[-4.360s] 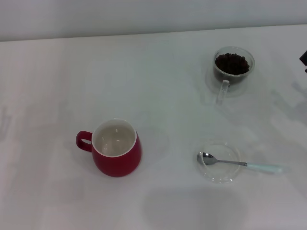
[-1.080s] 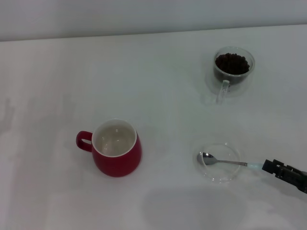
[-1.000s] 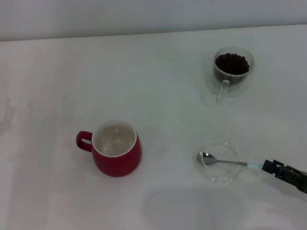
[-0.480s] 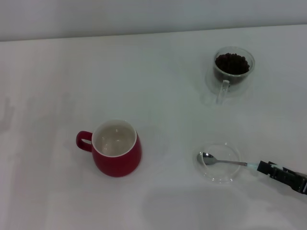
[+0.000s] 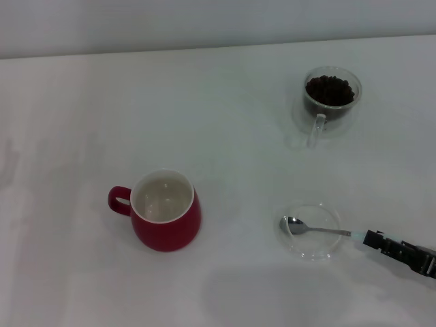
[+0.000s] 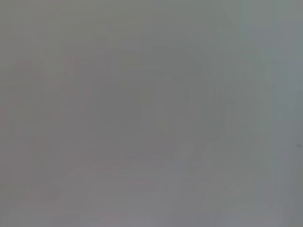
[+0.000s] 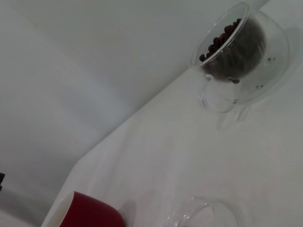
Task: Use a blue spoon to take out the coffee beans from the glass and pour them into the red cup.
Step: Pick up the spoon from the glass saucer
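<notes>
The right gripper [image 5: 373,238] reaches in low from the lower right of the head view, its dark tip over the handle end of the blue spoon [image 5: 320,231]; we cannot tell whether it is spread or pinching the handle. The spoon's metal bowl rests inside a shallow clear dish [image 5: 311,231] at lower right of centre, with its neck crossing the dish rim toward the gripper. The left gripper appears in no view, and its wrist camera gives us only a flat grey field.

The glass [image 5: 332,101] stands at the upper right on the white worktop [image 5: 225,122], its handle turned toward the bottom of the frame, with the coffee beans [image 5: 330,89] heaped inside. The red cup [image 5: 165,212] sits at lower left of centre, well apart from both, its handle pointing left and its white inside bare.

In the right wrist view we see the glass [image 7: 246,54] at upper right, the red cup [image 7: 87,213] at the bottom edge and the dish rim [image 7: 208,213] beside it.
</notes>
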Tool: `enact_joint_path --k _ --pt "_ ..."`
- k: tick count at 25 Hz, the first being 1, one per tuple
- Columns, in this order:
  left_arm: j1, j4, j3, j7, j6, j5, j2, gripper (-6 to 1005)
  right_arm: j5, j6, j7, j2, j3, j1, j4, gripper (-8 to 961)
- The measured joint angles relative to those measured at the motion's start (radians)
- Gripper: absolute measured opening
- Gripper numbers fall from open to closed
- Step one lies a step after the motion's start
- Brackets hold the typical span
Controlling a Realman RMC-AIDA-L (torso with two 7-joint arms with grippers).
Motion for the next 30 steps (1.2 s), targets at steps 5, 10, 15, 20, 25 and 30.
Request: enact_joint_path --k 5,10,15,20,25,30 --pt "0.007 0.0 0.0 0.0 0.0 -0.002 0.0 834 0.002 0.0 0.0 0.0 0.0 0.0 0.0 620" --pt "0.009 0.0 0.0 0.0 0.0 -0.004 0.0 834 0.006 -0.006 0.0 -0.003 0.002 -0.004 0.0 579" --pt "0.009 0.0 0.0 0.0 0.0 -0.005 0.0 833 0.006 -0.007 0.0 -0.004 0.003 -0.007 0.001 550" --pt "0.009 -0.001 0.0 0.0 0.0 -0.005 0.0 833 0.006 -0.01 -0.001 -0.005 0.002 -0.007 0.0 497" --pt "0.008 -0.002 0.0 0.0 0.0 -0.005 0.0 833 0.004 -0.01 -0.001 -0.005 0.001 -0.002 0.0 417" --pt "0.006 -0.002 0.0 0.0 0.0 -0.005 0.0 833 0.004 -0.01 -0.001 -0.007 0.001 -0.002 0.0 331"
